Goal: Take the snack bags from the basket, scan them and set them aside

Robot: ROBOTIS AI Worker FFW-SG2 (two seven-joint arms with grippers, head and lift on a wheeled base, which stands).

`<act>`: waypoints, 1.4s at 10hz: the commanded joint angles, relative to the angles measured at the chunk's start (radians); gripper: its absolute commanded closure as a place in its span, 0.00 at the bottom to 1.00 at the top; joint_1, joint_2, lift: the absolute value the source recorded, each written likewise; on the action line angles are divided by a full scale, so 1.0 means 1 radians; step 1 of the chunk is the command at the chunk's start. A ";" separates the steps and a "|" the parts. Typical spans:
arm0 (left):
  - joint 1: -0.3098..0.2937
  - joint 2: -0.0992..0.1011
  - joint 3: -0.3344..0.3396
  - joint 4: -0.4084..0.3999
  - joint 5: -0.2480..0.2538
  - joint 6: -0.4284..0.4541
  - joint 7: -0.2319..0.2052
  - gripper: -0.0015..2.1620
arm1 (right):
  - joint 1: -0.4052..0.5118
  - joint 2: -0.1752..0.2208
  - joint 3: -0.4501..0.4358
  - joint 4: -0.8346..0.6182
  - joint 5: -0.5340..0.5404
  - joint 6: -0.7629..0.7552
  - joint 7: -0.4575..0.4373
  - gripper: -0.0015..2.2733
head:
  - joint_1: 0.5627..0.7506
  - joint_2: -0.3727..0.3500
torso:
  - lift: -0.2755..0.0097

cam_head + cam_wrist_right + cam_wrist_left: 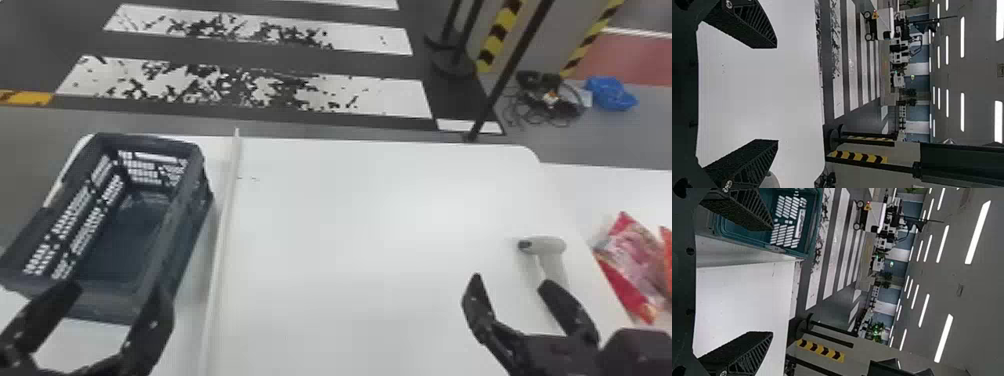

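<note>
Fingers of your right gripper [511, 279] stand spread at lower right, the scanner [550, 246] just beyond; the snack bags [632, 255] lie farther right, at the frame's edge, nearer that gripper. Your left gripper [119, 287], also spread, is at lower left by the basket [187, 215]; bags look set aside, so likely ease back

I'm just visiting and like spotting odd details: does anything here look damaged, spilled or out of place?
The white floor stripes look damaged, with dark blotches as if the paint has worn. Cables lie untidily tangled on the floor, far right. The basket stands upright, and I see no spill.
</note>
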 commanded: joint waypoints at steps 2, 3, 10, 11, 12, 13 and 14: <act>0.034 0.000 -0.009 -0.008 0.002 -0.036 0.000 0.02 | 0.113 -0.028 -0.019 -0.079 -0.005 -0.048 -0.022 0.03 | 0.70 0.32 | 0.70; 0.064 0.000 -0.009 -0.009 0.005 -0.073 0.000 0.02 | 0.147 -0.039 -0.025 -0.091 -0.018 -0.094 -0.029 0.03 | 0.70 0.30 | 0.70; 0.100 -0.016 0.002 -0.011 0.029 -0.162 -0.031 0.02 | 0.178 -0.056 -0.015 -0.065 -0.055 -0.324 -0.044 0.03 | 0.70 0.30 | 0.70; 0.100 -0.017 -0.001 -0.011 0.009 -0.162 -0.027 0.02 | 0.178 -0.057 -0.013 -0.056 -0.055 -0.327 -0.045 0.03 | 0.70 0.30 | 0.70; 0.099 -0.017 -0.005 -0.011 -0.008 -0.159 -0.023 0.02 | 0.178 -0.057 -0.015 -0.053 -0.055 -0.327 -0.047 0.03 | 0.70 0.29 | 0.70; 0.099 -0.017 -0.007 -0.011 -0.008 -0.159 -0.023 0.02 | 0.182 -0.056 -0.015 -0.053 -0.056 -0.339 -0.050 0.03 | 0.70 0.28 | 0.70; 0.096 -0.017 -0.007 -0.011 -0.009 -0.153 -0.023 0.02 | 0.187 -0.056 -0.016 -0.053 -0.056 -0.339 -0.050 0.03 | 0.70 0.27 | 0.70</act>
